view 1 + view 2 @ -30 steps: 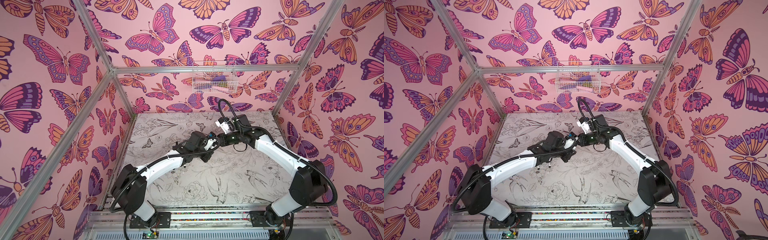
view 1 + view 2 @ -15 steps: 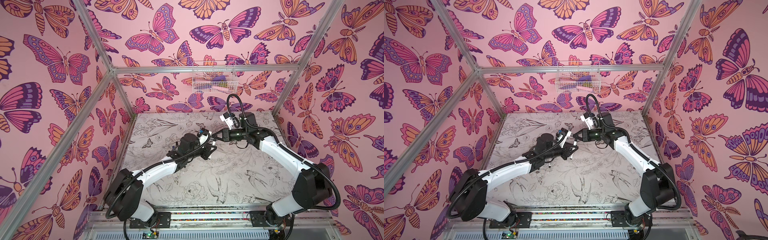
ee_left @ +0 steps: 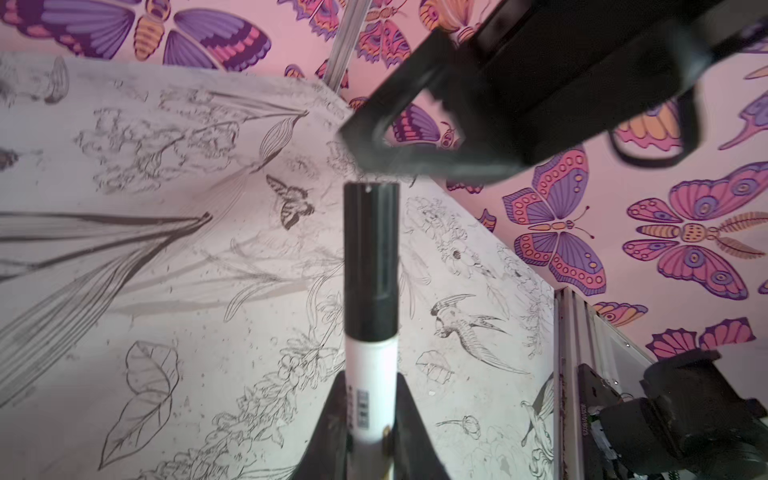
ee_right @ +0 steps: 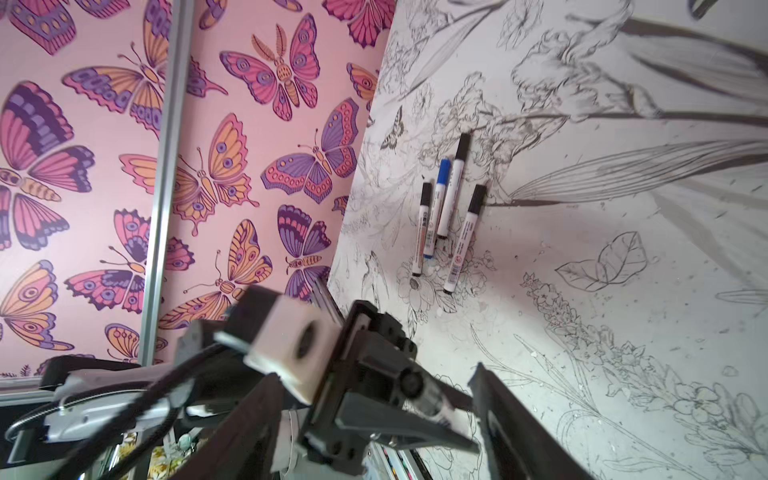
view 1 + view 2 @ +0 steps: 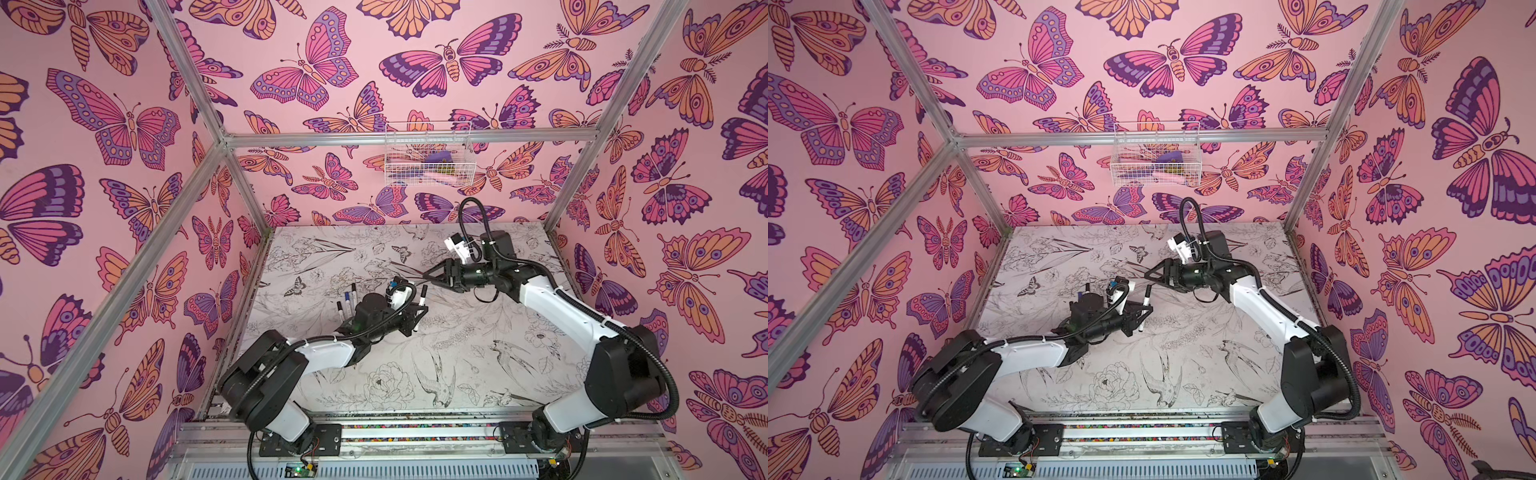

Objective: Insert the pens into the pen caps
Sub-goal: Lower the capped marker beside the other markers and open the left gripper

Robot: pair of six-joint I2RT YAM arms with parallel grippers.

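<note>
My left gripper (image 3: 371, 399) is shut on the white barrel of a pen (image 3: 370, 374). A black pen cap (image 3: 371, 257) sits on that pen's far end. In both top views the capped pen (image 5: 419, 309) (image 5: 1144, 309) stands tilted above the table's middle. My right gripper (image 5: 428, 276) (image 4: 374, 399) is open and empty, its fingertips just beyond the cap's end and not touching it. Several other pens (image 4: 446, 208) lie side by side on the table (image 4: 623, 249) with caps on, one cap blue (image 4: 443, 170). In a top view they (image 5: 347, 301) show just left of my left wrist.
A white wire basket (image 5: 428, 156) with purple and pink items hangs on the back wall. Aluminium frame posts (image 5: 577, 166) stand at the table's back corners. The patterned walls close in the table on three sides.
The two grippers were together at the table's middle. My right gripper has opened and drawn back to the right. My left gripper has pulled the capped pen toward the left front.
</note>
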